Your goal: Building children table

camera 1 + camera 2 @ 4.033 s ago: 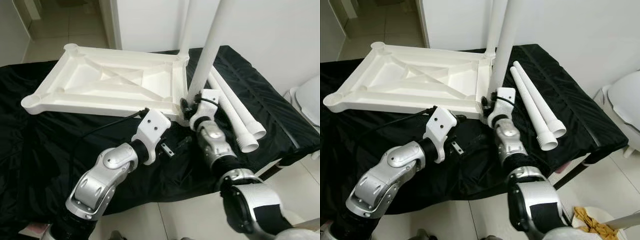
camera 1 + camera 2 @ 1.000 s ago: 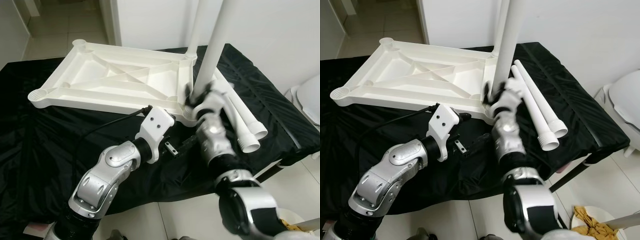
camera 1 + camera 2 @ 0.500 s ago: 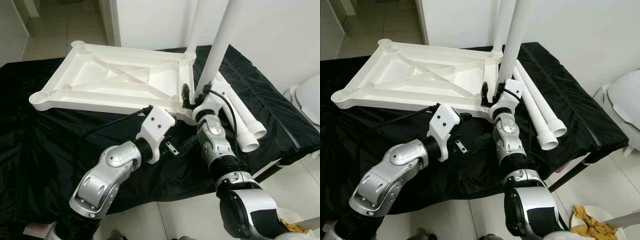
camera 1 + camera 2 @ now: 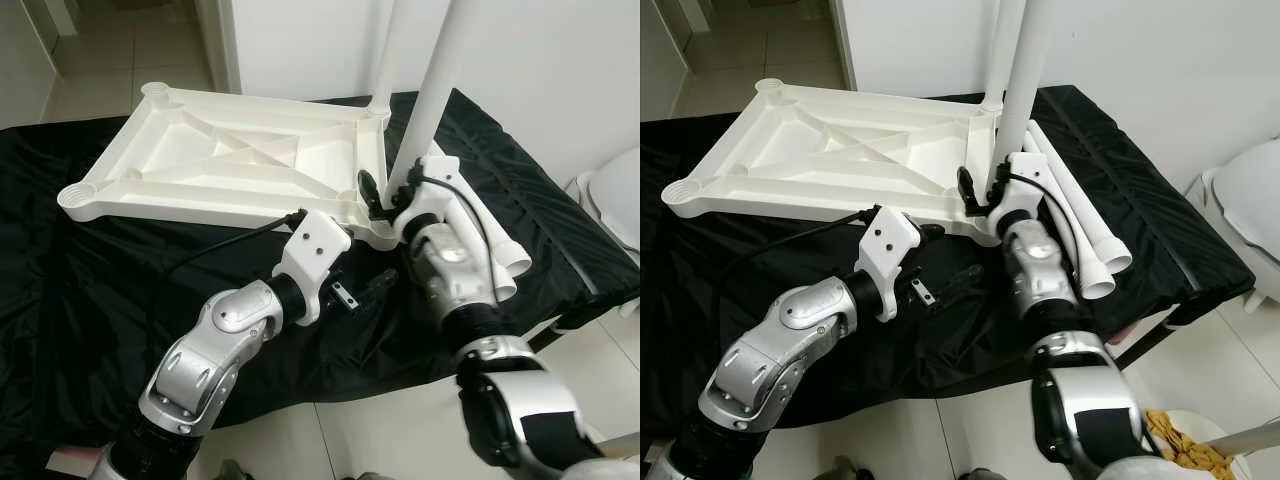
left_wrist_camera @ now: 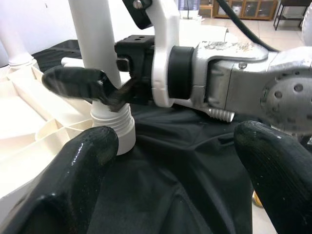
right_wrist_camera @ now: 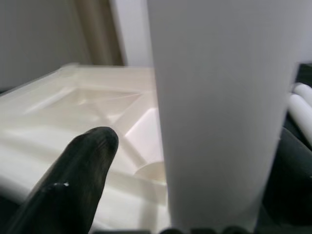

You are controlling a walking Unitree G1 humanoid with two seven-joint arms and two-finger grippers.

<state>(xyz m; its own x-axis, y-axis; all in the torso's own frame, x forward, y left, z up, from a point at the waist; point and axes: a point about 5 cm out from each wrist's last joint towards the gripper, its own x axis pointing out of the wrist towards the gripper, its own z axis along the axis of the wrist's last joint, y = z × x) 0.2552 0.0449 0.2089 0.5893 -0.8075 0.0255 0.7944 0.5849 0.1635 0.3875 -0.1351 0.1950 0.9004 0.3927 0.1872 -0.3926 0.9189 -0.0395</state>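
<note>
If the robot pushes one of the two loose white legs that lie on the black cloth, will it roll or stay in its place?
The loose legs are round tubes, so a sideways push would probably roll one. The flared end is wider than the shaft, so it would likely curve rather than roll straight. The wrinkled black cloth may slow it, though the table's edge is near.

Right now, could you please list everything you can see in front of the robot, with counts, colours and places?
Table top: one, white, upside down on the black cloth.
Standing legs: two, white, upright at the top's right-hand corners.
Loose legs: two, white, lying on the cloth right of the top.
Black cloth: one, covering the work surface.
Left gripper: open, near the front corner.
Right gripper: at the near standing leg's base.
</note>
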